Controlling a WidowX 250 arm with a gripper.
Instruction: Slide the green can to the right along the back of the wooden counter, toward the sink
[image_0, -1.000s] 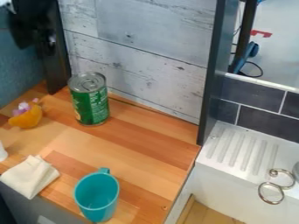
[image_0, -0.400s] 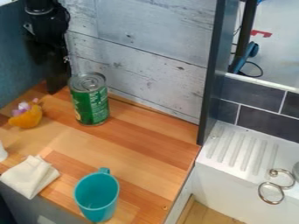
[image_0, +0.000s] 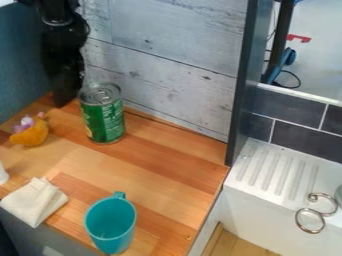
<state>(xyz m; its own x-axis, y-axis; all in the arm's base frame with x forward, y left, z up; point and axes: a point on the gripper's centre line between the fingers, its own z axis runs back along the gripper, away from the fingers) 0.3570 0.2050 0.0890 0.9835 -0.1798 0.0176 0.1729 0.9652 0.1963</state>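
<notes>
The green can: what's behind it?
Behind the green can stands a whitish plank wall, with wooden counter showing beside the can. The spot directly behind is covered, so anything small there can't be seen.

Glossy black, bulky-jointed robot arm (image_0: 63, 45)

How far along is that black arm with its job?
Probably early; nothing looks finished. The black arm hangs near the upright green can, with nothing visibly in hand. Can, teal cup, white cloth and orange toy sit apart on the wooden counter, so any handling likely remains.
</notes>
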